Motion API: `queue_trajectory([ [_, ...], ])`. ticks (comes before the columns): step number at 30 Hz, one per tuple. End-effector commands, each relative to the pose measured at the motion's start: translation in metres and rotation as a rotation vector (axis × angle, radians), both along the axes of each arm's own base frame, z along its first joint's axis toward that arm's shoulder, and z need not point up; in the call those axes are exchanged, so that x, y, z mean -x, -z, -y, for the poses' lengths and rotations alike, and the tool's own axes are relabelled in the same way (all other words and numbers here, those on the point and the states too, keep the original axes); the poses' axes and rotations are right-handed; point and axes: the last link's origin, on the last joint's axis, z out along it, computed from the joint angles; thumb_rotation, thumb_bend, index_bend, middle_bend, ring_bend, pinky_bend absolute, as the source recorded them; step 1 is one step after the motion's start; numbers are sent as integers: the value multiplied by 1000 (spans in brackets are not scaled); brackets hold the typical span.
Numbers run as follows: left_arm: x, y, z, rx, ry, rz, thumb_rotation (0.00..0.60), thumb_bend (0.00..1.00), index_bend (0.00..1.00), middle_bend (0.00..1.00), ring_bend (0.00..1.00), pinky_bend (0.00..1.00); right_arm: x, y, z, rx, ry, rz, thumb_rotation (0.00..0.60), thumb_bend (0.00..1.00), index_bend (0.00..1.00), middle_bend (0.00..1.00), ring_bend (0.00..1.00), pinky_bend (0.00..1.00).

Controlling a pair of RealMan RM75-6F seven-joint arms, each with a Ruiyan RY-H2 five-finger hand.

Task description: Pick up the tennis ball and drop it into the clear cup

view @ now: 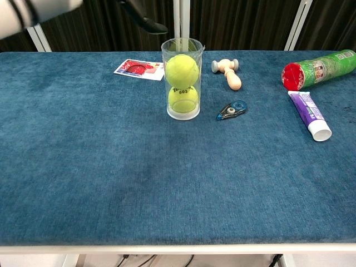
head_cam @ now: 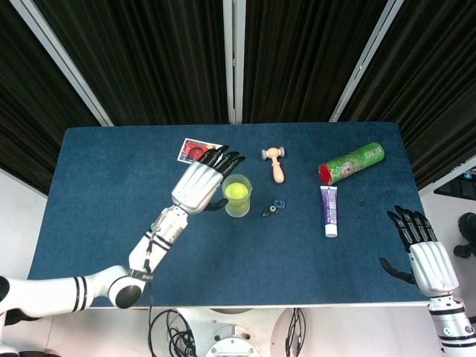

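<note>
Two tennis balls (view: pixel 182 70) sit stacked inside the clear cup (view: pixel 182 105), I see my left hand (head_cam: pixel 198 184) empty with fingers spread beside its rim, right hand (head_cam: pixel 424 249) open too, and a small hammer (view: pixel 227 72) and tape dispenser (view: pixel 232 110) lie near.

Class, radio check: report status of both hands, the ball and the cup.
Left hand open beside clear cup, holding nothing. Right hand open at table edge. Tennis ball in cup, atop second ball. Nothing obstructing.
</note>
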Motion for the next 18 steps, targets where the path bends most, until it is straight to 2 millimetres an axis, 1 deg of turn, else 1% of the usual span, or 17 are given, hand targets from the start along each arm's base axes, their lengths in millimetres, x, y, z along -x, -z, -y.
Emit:
queue_trajectory([
  [1,48,-27,43,-75,-41,-93,600,166,120,103,43,141,0,-1,-1,3,1,3,600,176,0,0,0,0],
  [2,62,-31,54,-89,-54,-123,600,150,120,103,43,126,0,0,-1,3,1,2,600,176,0,0,0,0],
  [3,81,-37,67,-115,-76,-160,600,137,120,102,43,110,1,0,-2,-1,4,0,600,176,0,0,0,0],
  [5,111,-43,86,-150,-119,-202,600,119,119,98,29,74,1,2,-3,-4,5,-2,600,176,0,0,0,0],
  [6,125,-45,96,-161,-145,-213,600,116,117,88,16,47,1,2,-4,-6,5,-2,600,176,0,0,0,0],
  [7,144,-46,108,-167,-180,-223,600,114,115,74,8,30,0,3,-5,-7,4,-3,600,176,0,0,0,0],
  [9,172,-48,128,-170,-232,-221,600,111,104,25,0,0,-1,4,-6,-6,2,-7,600,176,0,0,0,0],
  [13,214,-48,153,-177,-323,-191,600,111,90,15,0,0,-3,11,-6,-21,1,-23,600,176,0,0,0,0],
  [15,232,-45,161,-153,-378,-180,600,110,70,15,0,0,-5,15,-6,-32,-3,-33,600,176,0,0,0,0],
  [18,250,-45,166,-133,-436,-174,600,110,47,6,0,0,-6,18,-7,-40,-8,-41,600,176,0,0,0,0],
])
